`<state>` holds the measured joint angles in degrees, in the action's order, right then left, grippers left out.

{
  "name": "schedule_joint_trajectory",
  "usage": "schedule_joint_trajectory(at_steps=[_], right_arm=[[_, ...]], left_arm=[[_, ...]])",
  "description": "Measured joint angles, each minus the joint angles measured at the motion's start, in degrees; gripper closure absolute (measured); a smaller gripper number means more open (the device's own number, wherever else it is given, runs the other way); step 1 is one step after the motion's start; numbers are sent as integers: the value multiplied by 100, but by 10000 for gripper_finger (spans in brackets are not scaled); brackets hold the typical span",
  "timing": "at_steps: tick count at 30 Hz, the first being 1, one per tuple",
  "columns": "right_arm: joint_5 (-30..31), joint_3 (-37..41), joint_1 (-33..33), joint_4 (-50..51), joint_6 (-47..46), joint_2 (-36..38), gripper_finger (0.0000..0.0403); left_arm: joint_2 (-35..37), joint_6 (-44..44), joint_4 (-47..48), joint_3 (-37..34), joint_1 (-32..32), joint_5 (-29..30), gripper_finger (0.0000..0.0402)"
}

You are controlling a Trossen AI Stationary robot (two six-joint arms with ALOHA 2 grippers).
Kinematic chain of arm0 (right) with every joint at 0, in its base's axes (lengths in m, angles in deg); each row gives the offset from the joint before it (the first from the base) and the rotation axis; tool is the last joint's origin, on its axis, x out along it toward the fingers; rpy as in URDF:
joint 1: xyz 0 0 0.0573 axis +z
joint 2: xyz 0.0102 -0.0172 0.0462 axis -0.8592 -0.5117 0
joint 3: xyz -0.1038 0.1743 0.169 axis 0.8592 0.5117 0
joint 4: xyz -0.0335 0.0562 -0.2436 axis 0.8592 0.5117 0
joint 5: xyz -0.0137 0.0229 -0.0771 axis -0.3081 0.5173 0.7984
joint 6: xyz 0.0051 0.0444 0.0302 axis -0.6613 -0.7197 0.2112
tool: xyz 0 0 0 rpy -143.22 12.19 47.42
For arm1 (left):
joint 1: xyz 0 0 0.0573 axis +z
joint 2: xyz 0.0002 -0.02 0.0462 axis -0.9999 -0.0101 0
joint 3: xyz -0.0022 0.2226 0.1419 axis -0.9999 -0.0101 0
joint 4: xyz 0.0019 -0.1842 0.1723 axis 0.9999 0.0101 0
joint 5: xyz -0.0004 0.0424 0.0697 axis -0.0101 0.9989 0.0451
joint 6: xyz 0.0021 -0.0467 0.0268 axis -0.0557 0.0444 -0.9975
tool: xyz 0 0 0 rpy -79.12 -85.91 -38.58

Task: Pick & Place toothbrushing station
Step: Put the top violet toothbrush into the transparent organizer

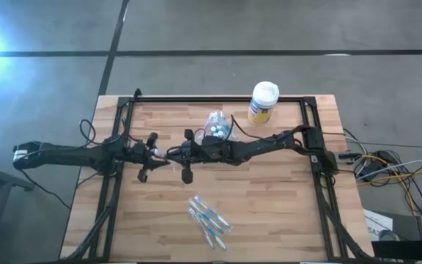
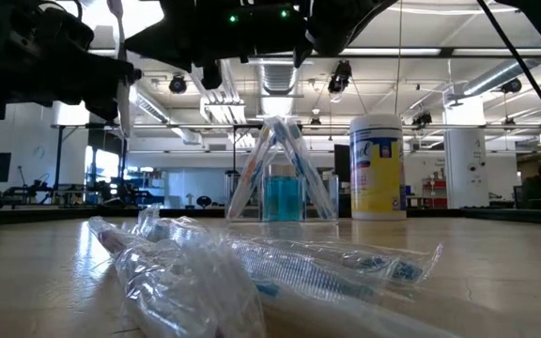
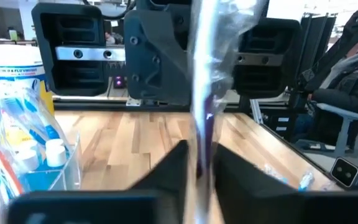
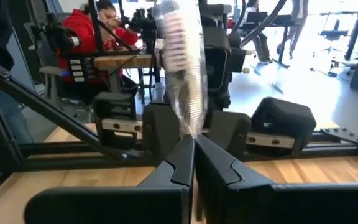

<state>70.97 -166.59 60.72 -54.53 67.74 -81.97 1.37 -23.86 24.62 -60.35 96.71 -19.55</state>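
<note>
- The right jaws were shut on a wrapped brush (image 4: 180, 56), pinching it near one end; the rest stood clear of the fingertips with the bristle head out in the open.
- The left jaws were narrow and pressed on the same brush from the opposite side, so both arms held it at once, nose to nose over the left part of the counter (image 1: 284, 205).
- The brush's long axis ran roughly upright, crosswise to both sets of fingers. In the low view it showed as a thin pale stick hanging well above the wood; which end pointed down I could not tell for sure.
- The cup (image 1: 217, 126) stood upright just beyond the right arm's wrist, toward the far edge. It was open end up and already stocked with brushes leaning inward and small capped tubes.
- From the shared grip the cup lay toward the right arm's side and farther back, so the right arm was the nearer one. By my judgement, the drop depends on keeping the brush near vertical over the cup's mouth.
- A canister (image 1: 264, 103) stood near the cup, farther along the far edge, apart from it.
- Spare wrapped brushes (image 1: 209, 220) lay flat in a loose heap near the front edge, well apart from both arms.
</note>
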Motion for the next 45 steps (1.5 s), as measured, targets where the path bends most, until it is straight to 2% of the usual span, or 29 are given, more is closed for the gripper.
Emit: schedule_joint_trajectory(at_steps=[2,3,11,21,23,26,29,32,35,38,40,45], right_arm=[[-2,2,-2,12,18,0,395],[-4,4,0,10,26,0,395],[-15,4,0,284,24,41,389],[2,57,50,1943,54,835,300],[19,259,134,1963,220,1092,287],[15,944,334,1396,422,1620,280],[141,1999,526,500,444,2366,287],[726,3191,752,-209,528,3186,307],[1363,4263,1049,-427,419,3928,339],[1842,5058,1325,-441,96,4487,381],[2094,5489,1481,-649,8,4670,389],[2782,6504,1959,-2297,223,4744,394]], left_arm=[[-1,11,-12,0,0,-7,374],[-2,50,-31,0,0,-15,379],[-2,111,7,14,0,-58,379],[0,46,9,15,0,82,379],[-2,31,8,14,0,185,379],[-11,12,51,13,1,184,379],[-39,-61,255,13,0,-274,379],[-95,-79,355,11,0,-441,379],[-206,-53,407,103,0,-475,379],[-532,-73,569,555,0,-712,379],[-859,-225,647,990,0,-707,379],[-1840,-882,661,2006,150,-539,379]])
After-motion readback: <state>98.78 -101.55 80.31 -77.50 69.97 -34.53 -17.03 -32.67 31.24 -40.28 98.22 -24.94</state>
